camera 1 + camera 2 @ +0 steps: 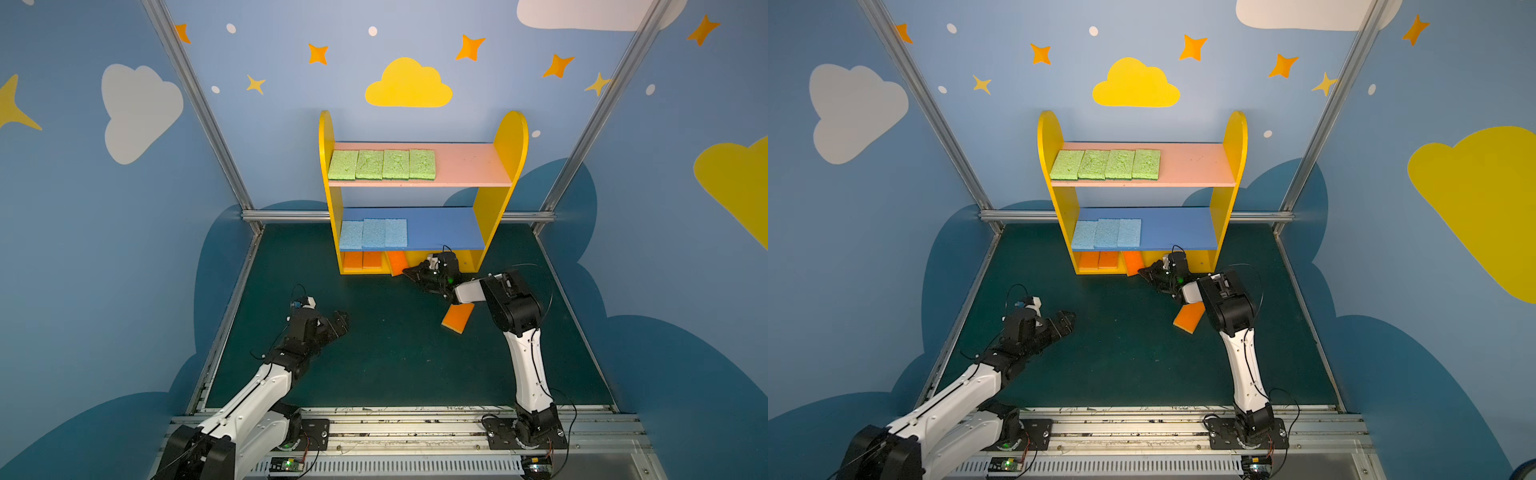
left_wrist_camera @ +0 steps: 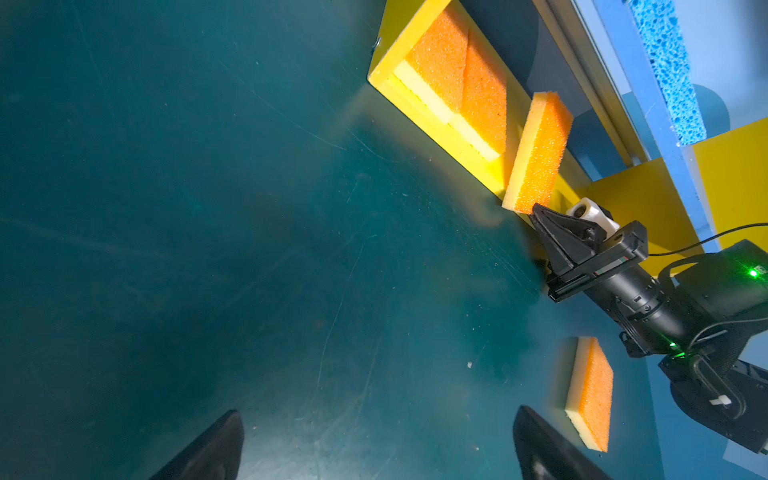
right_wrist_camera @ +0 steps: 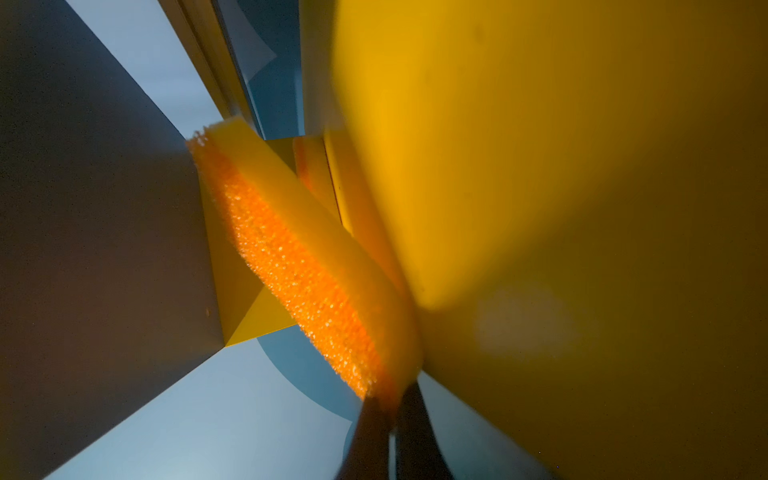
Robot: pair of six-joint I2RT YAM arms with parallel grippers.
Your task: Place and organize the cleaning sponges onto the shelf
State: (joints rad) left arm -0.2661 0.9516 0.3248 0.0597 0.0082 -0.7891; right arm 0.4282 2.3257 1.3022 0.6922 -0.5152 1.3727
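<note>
The shelf [image 1: 469, 166] stands at the back of the mat, seen in both top views. Several green cleaning sponges [image 1: 382, 165] lie in a row on its pink board, and three blue ones [image 1: 372, 233] on the blue board. Two orange sponges [image 1: 362, 260] lie flat on the yellow base. Another orange sponge [image 2: 538, 153] leans tilted at the base's front edge, one corner pinched by my shut right gripper [image 3: 392, 407]. A loose orange sponge [image 1: 457, 318] lies on the mat beside my right arm. My left gripper [image 2: 378, 440] hangs open over bare mat, holding nothing.
The green mat [image 1: 395, 353] is walled by blue panels with metal posts [image 1: 249, 216] at the back corners. The right halves of the pink and blue boards are bare. A metal rail [image 1: 395, 432] carrying both arm bases runs along the front edge.
</note>
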